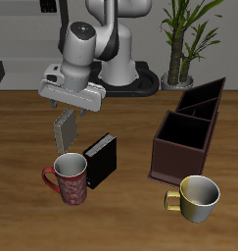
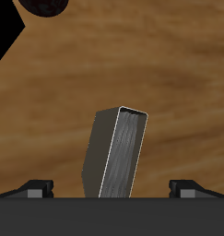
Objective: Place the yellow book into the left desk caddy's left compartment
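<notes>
The yellow book (image 1: pixel 64 128), a thin greyish-tan book, stands slightly tilted just behind the red mug, right under my gripper (image 1: pixel 71 110). In the wrist view the book (image 2: pixel 117 152) rises between my two fingertips (image 2: pixel 36 188), which stand wide apart with a gap on each side of it, so the gripper (image 2: pixel 112 190) is open around it. The left desk caddy (image 1: pixel 205 96), dark with thin reddish rims and a divider, stands farther back at the far side of the table, well away from the gripper.
A red patterned mug (image 1: pixel 70 179) and a black book (image 1: pixel 101 159) stand close in front of the gripper. The left caddy's front compartment has a broad maroon wall. A gold mug (image 1: pixel 197 196) is near the front edge.
</notes>
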